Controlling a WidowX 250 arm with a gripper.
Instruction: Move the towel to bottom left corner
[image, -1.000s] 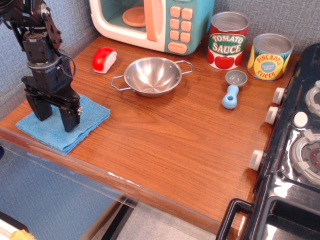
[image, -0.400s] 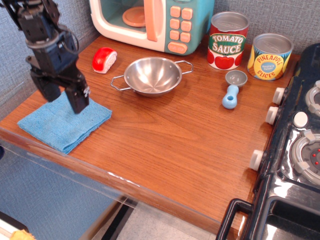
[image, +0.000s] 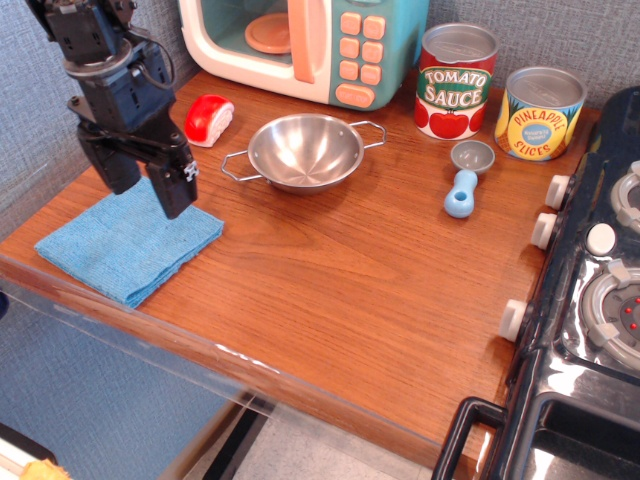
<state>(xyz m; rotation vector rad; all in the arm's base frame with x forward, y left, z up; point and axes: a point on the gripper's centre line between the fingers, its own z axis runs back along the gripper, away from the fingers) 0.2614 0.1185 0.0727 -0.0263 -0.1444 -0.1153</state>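
The light-blue towel (image: 125, 245) lies flat on the reddish-brown countertop at its bottom left corner (image: 60, 268), close to the rounded front edge. My black gripper (image: 148, 190) hangs above the towel's far edge, lifted clear of it. Its two fingers (image: 176, 188) point down, spread apart, with nothing between them.
A steel bowl (image: 304, 151) with wire handles sits mid-counter. A red-and-white toy (image: 208, 119) lies behind the gripper. A toy microwave (image: 305, 45), a tomato sauce can (image: 456, 80), a pineapple can (image: 540, 112) and a blue scoop (image: 464, 182) stand at the back. A black stove (image: 590, 290) is at right.
The gripper has risen off the towel and moved back and to the right. The towel stays flat in the corner.
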